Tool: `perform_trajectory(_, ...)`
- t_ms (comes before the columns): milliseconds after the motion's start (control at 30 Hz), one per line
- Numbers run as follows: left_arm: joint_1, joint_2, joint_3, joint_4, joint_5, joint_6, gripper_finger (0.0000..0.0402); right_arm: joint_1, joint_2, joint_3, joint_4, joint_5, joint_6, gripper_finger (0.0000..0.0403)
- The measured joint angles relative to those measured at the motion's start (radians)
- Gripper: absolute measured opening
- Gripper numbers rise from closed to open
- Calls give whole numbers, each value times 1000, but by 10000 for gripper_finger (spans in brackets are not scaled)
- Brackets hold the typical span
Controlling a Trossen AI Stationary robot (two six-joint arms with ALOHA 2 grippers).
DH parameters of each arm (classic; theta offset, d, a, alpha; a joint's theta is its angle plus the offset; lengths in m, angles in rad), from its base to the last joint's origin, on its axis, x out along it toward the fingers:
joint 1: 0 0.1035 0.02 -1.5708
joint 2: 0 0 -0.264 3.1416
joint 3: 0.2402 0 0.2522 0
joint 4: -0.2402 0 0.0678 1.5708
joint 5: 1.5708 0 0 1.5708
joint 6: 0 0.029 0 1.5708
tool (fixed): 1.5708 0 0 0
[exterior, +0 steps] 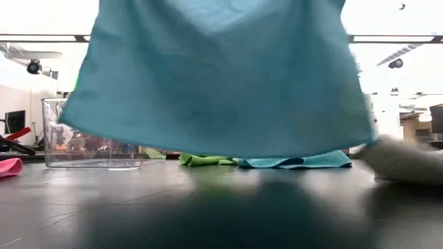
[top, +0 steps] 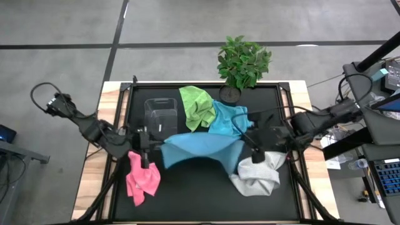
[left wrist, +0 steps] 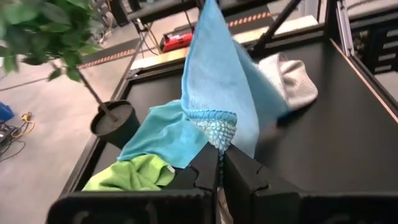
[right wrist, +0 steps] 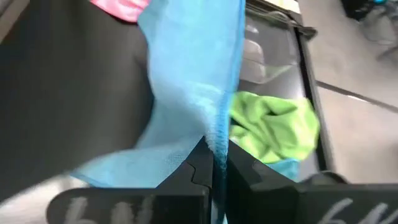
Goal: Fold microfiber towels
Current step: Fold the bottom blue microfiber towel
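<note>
A light blue towel (top: pixel 200 149) hangs spread between my two grippers above the table's middle; in the low view it (exterior: pixel 221 76) fills the upper picture, its lower edge clear of the table. My left gripper (top: pixel 152 141) is shut on its left corner, my right gripper (top: pixel 249 145) on its right corner. A second light blue towel (top: pixel 228 119) and a lime green towel (top: pixel 197 106) lie crumpled at the far middle. A pink towel (top: pixel 142 180) lies at the near left, a pale grey-white towel (top: pixel 257 175) at the near right. My left gripper pinches a corner of the blue towel (left wrist: pixel 216 127) between its two fingers, at their free ends. The towel is lifted clear and runs away toward my right gripper. My right gripper pinches the towel's opposite corner edge (right wrist: pixel 217 140) between its two fingers. The cloth hangs clear, spread between both grippers.
A clear plastic bin (top: pixel 161 115) stands at the far left of the black mat. A green potted plant (top: pixel 240 62) stands at the table's far edge. The mat's near middle (top: pixel 200 194) is bare.
</note>
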Motion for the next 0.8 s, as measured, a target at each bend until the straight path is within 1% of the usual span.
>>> perform_trajectory(100, 0, -53, -27, -3, -13, 1, 0, -53, 13, 26, 6, 1, -56, 8)
perform_trajectory(200, 0, -81, -47, -4, -15, 0, 0, -89, 18, 62, 12, 2, -95, 8)
perform_trajectory(333, -1, -87, -88, 5, -11, -5, 0, -98, 19, 84, 11, -4, -105, 8)
perform_trajectory(400, -1, -80, -113, 24, 26, -7, 0, -95, 19, 82, 5, -32, -84, 8)
perform_trajectory(467, -1, -66, -133, 52, 73, -8, 0, -87, 19, 68, 3, -91, -48, 8)
perform_trajectory(567, -3, -31, -168, 146, 145, -7, 0, -63, 29, 36, 4, -161, 11, 8)
perform_trajectory(667, -15, 22, -190, 224, 197, -9, 0, -17, 44, -8, 6, -196, 77, 8)
perform_trajectory(800, -45, 121, -193, 294, 226, -9, 0, 69, 66, -62, 22, -200, 175, 8)
